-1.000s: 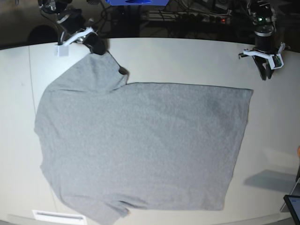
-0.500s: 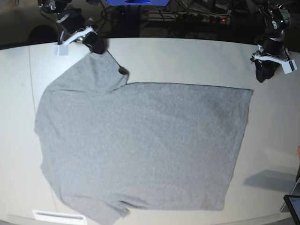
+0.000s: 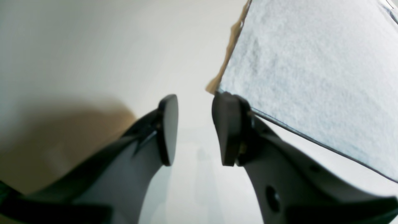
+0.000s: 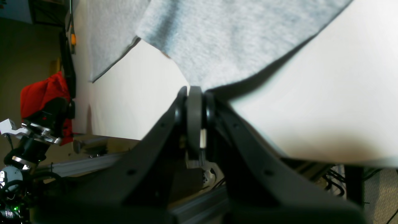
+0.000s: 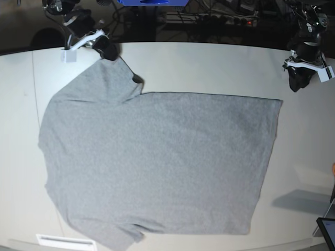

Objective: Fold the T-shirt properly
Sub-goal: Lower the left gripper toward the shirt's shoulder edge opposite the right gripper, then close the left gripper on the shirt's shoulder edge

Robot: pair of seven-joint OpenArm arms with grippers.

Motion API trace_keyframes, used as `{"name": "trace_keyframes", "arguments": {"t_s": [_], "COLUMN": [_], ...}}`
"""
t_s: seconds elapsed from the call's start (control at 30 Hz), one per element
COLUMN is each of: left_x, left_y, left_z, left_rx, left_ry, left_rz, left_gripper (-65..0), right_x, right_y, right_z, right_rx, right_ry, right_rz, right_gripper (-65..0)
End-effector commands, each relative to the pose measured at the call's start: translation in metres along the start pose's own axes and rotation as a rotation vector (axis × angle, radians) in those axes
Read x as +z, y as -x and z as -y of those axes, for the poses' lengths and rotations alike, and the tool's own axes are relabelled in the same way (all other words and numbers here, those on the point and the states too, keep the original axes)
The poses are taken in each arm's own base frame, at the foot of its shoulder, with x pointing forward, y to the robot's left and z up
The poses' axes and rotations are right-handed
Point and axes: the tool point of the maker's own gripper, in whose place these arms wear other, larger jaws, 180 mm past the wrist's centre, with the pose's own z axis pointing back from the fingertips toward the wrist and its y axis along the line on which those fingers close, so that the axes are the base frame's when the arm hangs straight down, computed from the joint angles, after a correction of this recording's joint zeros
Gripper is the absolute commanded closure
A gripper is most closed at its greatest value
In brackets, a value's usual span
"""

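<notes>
I work over a pale cream table (image 5: pixel 209 65) with a rounded far edge. At its near right corner sits the corner of a dark tablet (image 5: pixel 327 230), with a grey shadow beside it. A white strip (image 5: pixel 65 240) lies at the near left edge. Beyond the far edge I see a blue box (image 5: pixel 152 2), cables and a power strip (image 5: pixel 230 20). Something red (image 4: pixel 43 90) sits off the table.

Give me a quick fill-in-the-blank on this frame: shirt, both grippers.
1. The right gripper is shut on a ____ of the T-shirt.
2. The left gripper is ____, with nothing between its fingers.
3. The T-shirt side facing up is ____, with no lettering in view.
4. The left gripper hovers beside the shirt's ____ corner.

Missing words: sleeve; open; plain; hem
</notes>
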Motion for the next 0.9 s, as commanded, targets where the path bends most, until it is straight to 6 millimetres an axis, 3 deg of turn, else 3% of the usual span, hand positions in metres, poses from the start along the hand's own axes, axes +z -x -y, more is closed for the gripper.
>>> {"name": "trace_keyframes", "arguments": {"t_s": [0.0,0.07,0.2,0.33,0.57,0.87], "left_x": [-0.003,-0.008,-0.024,-0.029,-0.044,-0.067], "left_y": [-0.016,-0.01,0.006,0.004,0.001,0.022], "left_z": [0.001,-0.005,-0.01,-0.014,-0.001,-0.001], "left_rx": [-0.002,0.028,0.081,0.113,0.153,0.25], "left_ry": [0.013,0.003,-0.006,-0.018,0.011,0.015], "left_rz": [0.047,0.036,-0.053,-0.062,-0.066,-0.125], "left_gripper": [-22.7,-25.9,-40.0,-40.1,-40.1,-40.1], "right_x": [0.002,0.002,0.003,0.003,0.003,0.003], "right_y": [-0.003,-0.003,-0.003,-0.003,-0.003,-0.004], "right_z": [-0.005,-0.005,-0.005,-0.004,-0.004,-0.004], "right_rx": [0.003,0.003,0.004,0.009,0.009,0.011], "right_ry": [-0.02,-0.02,-0.02,-0.018,-0.018,-0.02], "right_rz": [0.013,0.013,0.013,0.01,0.01,0.012], "right_gripper": [-0.3,-0.3,-0.3,-0.3,-0.3,-0.3]}}
